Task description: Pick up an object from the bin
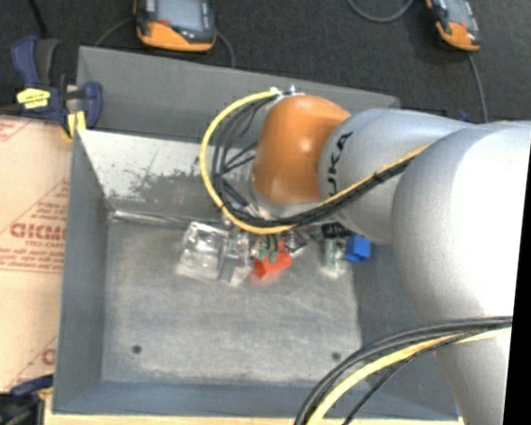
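Four things, clear packet (200, 249), red piece (272, 267), green piece (335, 254) and blue block (360, 249), lie by the bin's (224, 339) back wall near the gripper (257, 244), whose state I cannot tell; nothing looks picked yet.

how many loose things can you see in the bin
4: a clear plastic packet left of centre, a red piece just right of it, a green and white piece further right, a blue piece beside that. The arm may hide more.
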Tool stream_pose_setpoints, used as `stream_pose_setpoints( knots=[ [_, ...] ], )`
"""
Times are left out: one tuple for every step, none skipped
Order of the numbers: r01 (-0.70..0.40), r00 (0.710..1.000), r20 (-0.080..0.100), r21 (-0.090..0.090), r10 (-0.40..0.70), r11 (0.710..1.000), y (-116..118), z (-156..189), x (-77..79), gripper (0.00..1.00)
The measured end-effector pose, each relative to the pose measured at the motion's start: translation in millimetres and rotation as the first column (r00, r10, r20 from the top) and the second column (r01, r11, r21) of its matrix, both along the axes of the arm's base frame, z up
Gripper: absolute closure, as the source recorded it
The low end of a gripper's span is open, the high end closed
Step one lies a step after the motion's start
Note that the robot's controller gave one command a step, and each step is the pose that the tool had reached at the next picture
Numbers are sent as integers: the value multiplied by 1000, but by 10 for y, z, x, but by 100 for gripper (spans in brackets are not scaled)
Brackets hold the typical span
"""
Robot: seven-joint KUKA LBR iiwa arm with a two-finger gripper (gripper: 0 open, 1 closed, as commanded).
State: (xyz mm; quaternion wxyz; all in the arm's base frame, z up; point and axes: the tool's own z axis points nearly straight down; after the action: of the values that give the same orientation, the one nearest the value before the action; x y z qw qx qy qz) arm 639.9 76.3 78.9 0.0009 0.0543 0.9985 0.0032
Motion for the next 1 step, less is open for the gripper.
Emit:
stream_pose_setpoints(
  knots=[
    [67, 998, 15, -9, -66, 998, 64, 11, -57, 100]
  ],
)
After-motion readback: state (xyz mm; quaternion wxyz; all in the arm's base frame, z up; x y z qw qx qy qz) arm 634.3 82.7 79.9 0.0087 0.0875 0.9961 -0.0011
